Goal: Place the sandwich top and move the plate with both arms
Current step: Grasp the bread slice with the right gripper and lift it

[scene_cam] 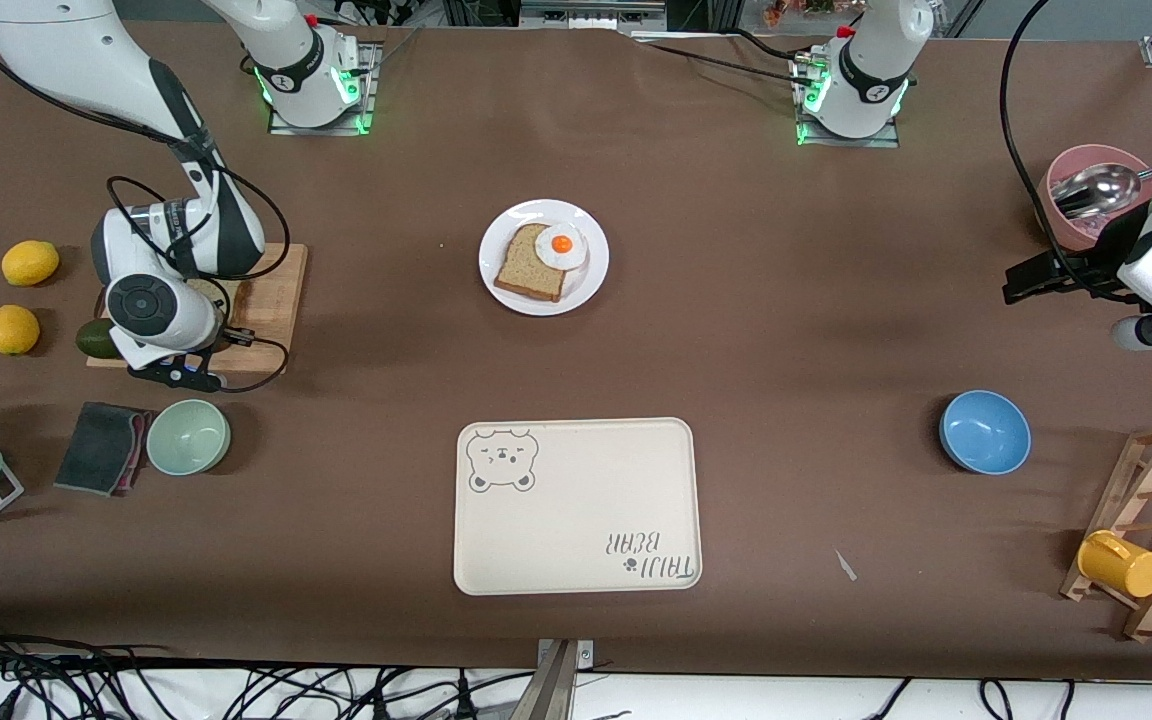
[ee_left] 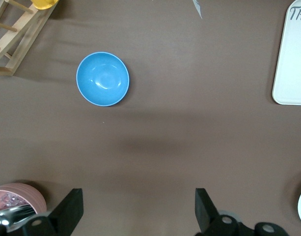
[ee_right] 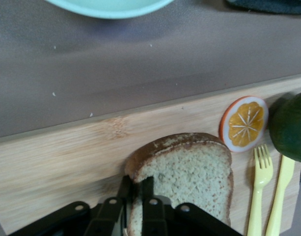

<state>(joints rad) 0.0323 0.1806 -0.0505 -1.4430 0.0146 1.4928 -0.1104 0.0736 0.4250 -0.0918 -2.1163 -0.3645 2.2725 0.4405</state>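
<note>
Two arms share this table, and mine is the right one, bent low over the wooden cutting board at about nine o'clock from the plate. That plate sits mid-table toward the bases, at twelve o'clock from the bear-printed tray, carrying a tanner slice with a fried egg on it. Rigid and smooth-glazed, I judge the plate wants a pinch on its raised rim from each arm at opposite edges, or it may slide or tip.

My right gripper has its fingers drawn in tight on the crust edge of the sandwich top, which lies flat on the board. As a toy slice it should be light and fairly stiff, though held by one edge it may droop or swing, so I would lift it gently. An orange-slice toy lies at about two o'clock from the bread, a yellow fork at three.

The left gripper waits with its fingers spread wide, holding nothing, over bare table between the blue bowl and the pink bowl.

From the front my own wrist hides much of the bread. My wrist view cuts off the slice's lower edge, so how deep my fingers reach I cannot tell.
</note>
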